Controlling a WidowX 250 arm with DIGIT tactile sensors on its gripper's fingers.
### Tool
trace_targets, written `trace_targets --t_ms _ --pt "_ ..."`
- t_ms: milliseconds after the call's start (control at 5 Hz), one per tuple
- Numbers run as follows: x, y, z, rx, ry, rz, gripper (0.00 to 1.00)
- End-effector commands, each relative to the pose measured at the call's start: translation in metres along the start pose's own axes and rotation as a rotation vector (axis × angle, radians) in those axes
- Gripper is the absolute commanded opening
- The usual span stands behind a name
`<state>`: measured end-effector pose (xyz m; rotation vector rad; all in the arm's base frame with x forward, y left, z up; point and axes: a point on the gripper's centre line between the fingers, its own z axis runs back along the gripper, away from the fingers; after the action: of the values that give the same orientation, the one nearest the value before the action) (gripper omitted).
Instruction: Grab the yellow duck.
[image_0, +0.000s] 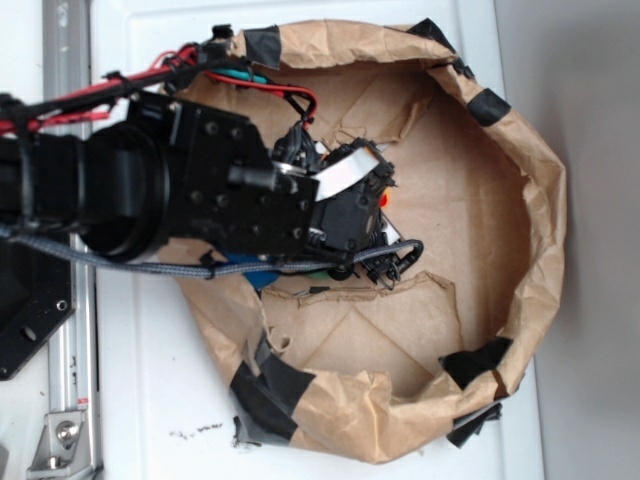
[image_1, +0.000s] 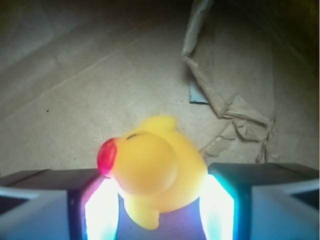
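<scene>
A white tabletop (image_0: 140, 380) carries a shallow nest of crumpled brown paper (image_0: 520, 180), its rim patched with strips of black tape (image_0: 262, 388). From where I stand the black arm (image_0: 170, 185) reaches in from the left and covers most of the nest's middle; only a spot of red-orange shows past its tip.

The wrist view tells more. The yellow duck (image_1: 155, 167) sits on the creased paper floor between the two glowing pads (image_1: 102, 212) of the gripper (image_1: 157, 212), beak pointing left. The fingers are closed in against its body on both sides, grasping it, though the light is too washed out to see how firmly they press.

I would judge the duck light, hollow and soft, a rubbery skin that gives under pressure and may squirt out of a hard pinch. The round body, at its widest, looks like the best hold, better than head or tail.

As for contents, the paper nest shows nothing else on the bare floor that is visible; a blue and green scrap peeks from beneath the arm, unidentifiable.
</scene>
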<state>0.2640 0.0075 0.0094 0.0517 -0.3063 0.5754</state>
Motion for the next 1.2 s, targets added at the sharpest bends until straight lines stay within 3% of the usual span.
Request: trace_targets --t_ms 0,600,1000 --pt "0.019 0.005 0.006 -0.002 -0.017 0.044 0.00" --pt "0.059 -0.001 0.024 -0.052 -0.080 0.128 0.00" --pt "0.075 -0.015 0.097 -0.142 -0.019 0.106 0.00"
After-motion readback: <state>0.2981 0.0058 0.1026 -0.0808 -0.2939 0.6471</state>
